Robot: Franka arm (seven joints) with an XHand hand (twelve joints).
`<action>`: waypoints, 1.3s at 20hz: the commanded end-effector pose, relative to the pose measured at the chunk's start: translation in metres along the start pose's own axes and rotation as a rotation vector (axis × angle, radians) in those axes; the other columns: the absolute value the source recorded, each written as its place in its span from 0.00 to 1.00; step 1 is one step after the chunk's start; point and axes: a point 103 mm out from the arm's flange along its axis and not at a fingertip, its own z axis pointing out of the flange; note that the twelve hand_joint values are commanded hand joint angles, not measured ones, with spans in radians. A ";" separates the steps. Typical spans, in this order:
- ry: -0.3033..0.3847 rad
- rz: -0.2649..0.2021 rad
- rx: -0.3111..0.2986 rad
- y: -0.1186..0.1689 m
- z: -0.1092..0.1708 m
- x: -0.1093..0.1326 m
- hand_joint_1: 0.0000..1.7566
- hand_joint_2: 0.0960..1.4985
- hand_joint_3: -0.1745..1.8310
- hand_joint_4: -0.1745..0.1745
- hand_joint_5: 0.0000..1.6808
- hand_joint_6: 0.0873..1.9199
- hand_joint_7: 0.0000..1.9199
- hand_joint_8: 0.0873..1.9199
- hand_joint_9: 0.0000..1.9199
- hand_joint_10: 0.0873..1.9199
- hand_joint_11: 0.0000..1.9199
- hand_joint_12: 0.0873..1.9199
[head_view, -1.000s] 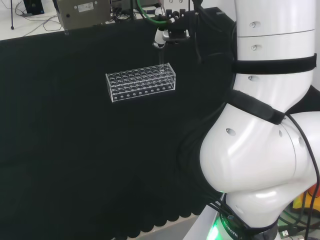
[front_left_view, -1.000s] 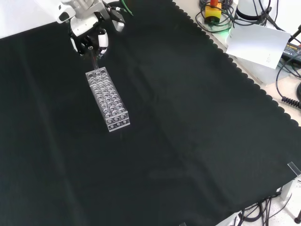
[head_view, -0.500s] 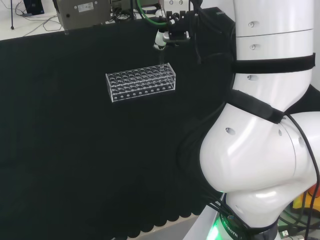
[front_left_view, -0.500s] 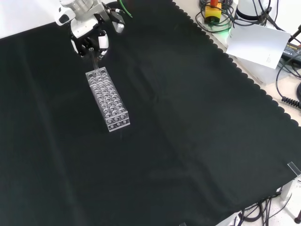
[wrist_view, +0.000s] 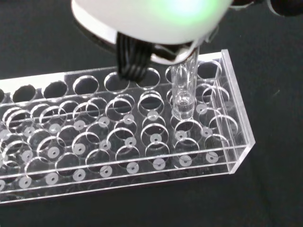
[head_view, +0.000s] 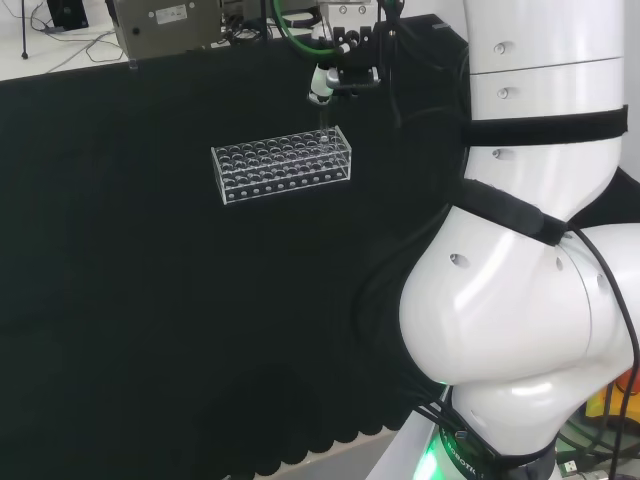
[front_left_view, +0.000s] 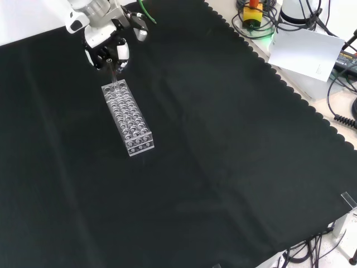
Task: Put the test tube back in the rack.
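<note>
In your head view, the hand (head_view: 345, 62) sits slightly lower than a second ago, near the bench's far edge; its fingers pinch the test tube (head_view: 323, 118), which hangs above the rack (head_view: 282, 164)'s right end; in your front view, the hand (front_left_view: 106, 47) has sunk a little, the tube (front_left_view: 114, 79) over the rack (front_left_view: 128, 118)'s far end; in your wrist view, the tube (wrist_view: 183, 92)'s rounded bottom hovers over a hole by the end wall; the rack (wrist_view: 118, 137)'s visible holes are empty.

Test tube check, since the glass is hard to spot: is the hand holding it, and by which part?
Yes. The hand holds the test tube by its upper end, above the rack.
</note>
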 end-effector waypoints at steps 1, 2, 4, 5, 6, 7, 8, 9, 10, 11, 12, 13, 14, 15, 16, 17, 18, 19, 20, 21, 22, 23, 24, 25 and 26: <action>0.004 -0.004 0.012 0.005 0.011 -0.001 0.70 0.33 0.47 0.00 0.82 0.24 0.93 0.19 0.95 0.02 0.81 0.32; 0.005 -0.003 0.016 0.007 0.015 -0.001 0.70 0.33 0.47 0.00 0.82 0.24 0.93 0.19 0.95 0.02 0.81 0.32; 0.004 -0.005 0.020 0.010 0.023 0.001 0.70 0.34 0.47 0.00 0.82 0.24 0.93 0.19 0.95 0.01 0.81 0.32; 0.005 -0.006 0.022 0.010 0.026 0.002 0.70 0.34 0.47 0.00 0.82 0.24 0.93 0.19 0.95 0.01 0.81 0.32; 0.006 -0.007 0.023 0.011 0.028 0.002 0.70 0.34 0.47 0.00 0.82 0.24 0.93 0.19 0.95 0.01 0.81 0.32; 0.007 -0.007 0.024 0.011 0.029 0.002 0.70 0.34 0.47 0.00 0.82 0.24 0.93 0.19 0.95 0.01 0.81 0.32; 0.010 -0.009 0.026 0.010 0.028 0.001 0.70 0.34 0.47 0.00 0.82 0.24 0.93 0.19 0.96 0.01 0.81 0.32; 0.012 -0.009 0.027 0.010 0.027 0.001 0.70 0.34 0.47 0.00 0.82 0.24 0.93 0.19 0.96 0.01 0.81 0.32; 0.012 -0.010 0.029 0.010 0.027 0.001 0.70 0.34 0.47 0.00 0.82 0.24 0.93 0.19 0.96 0.01 0.81 0.32; 0.012 -0.009 0.032 0.010 0.027 0.000 0.70 0.34 0.47 0.00 0.82 0.24 0.93 0.19 0.96 0.01 0.81 0.32; 0.013 -0.008 0.036 0.010 0.028 0.000 0.70 0.34 0.47 0.00 0.82 0.24 0.93 0.19 0.96 0.01 0.81 0.32; 0.013 -0.009 0.040 0.011 0.030 0.000 0.70 0.34 0.47 0.00 0.82 0.24 0.93 0.19 0.96 0.01 0.81 0.32; 0.015 -0.009 0.043 0.011 0.031 0.000 0.70 0.34 0.47 0.00 0.82 0.24 0.93 0.19 0.96 0.01 0.81 0.32; 0.016 -0.010 0.045 0.013 0.034 -0.001 0.70 0.34 0.47 0.00 0.82 0.24 0.93 0.19 0.96 0.01 0.81 0.32; 0.016 -0.009 0.047 0.012 0.034 -0.001 0.70 0.34 0.47 0.00 0.82 0.24 0.93 0.19 0.96 0.01 0.81 0.32; 0.015 -0.008 0.048 0.012 0.034 -0.001 0.70 0.34 0.47 0.00 0.82 0.24 0.93 0.19 0.96 0.01 0.81 0.32; 0.014 -0.008 0.048 0.012 0.035 -0.001 0.70 0.34 0.47 0.00 0.82 0.24 0.93 0.19 0.96 0.01 0.81 0.32; 0.015 -0.008 0.050 0.013 0.036 -0.001 0.70 0.34 0.47 0.00 0.82 0.24 0.93 0.19 0.96 0.01 0.81 0.32; 0.015 -0.008 0.053 0.013 0.036 -0.001 0.70 0.34 0.47 0.00 0.82 0.24 0.93 0.19 0.96 0.01 0.81 0.32; 0.016 -0.009 0.054 0.013 0.037 -0.001 0.70 0.34 0.47 0.00 0.82 0.24 0.93 0.19 0.96 0.01 0.81 0.32; 0.016 -0.009 0.056 0.013 0.038 -0.001 0.70 0.34 0.47 0.00 0.82 0.24 0.93 0.19 0.96 0.01 0.81 0.32; 0.014 -0.010 0.059 0.013 0.039 0.000 0.70 0.34 0.47 0.00 0.82 0.24 0.93 0.19 0.96 0.01 0.81 0.32; 0.014 -0.010 0.061 0.014 0.040 0.000 0.70 0.34 0.47 0.00 0.82 0.24 0.93 0.19 0.96 0.01 0.81 0.32; 0.014 -0.011 0.063 0.014 0.043 0.000 0.70 0.34 0.47 0.00 0.82 0.24 0.93 0.19 0.96 0.01 0.81 0.32; 0.013 -0.012 0.066 0.015 0.046 0.000 0.70 0.34 0.47 0.00 0.82 0.24 0.93 0.19 0.96 0.01 0.81 0.32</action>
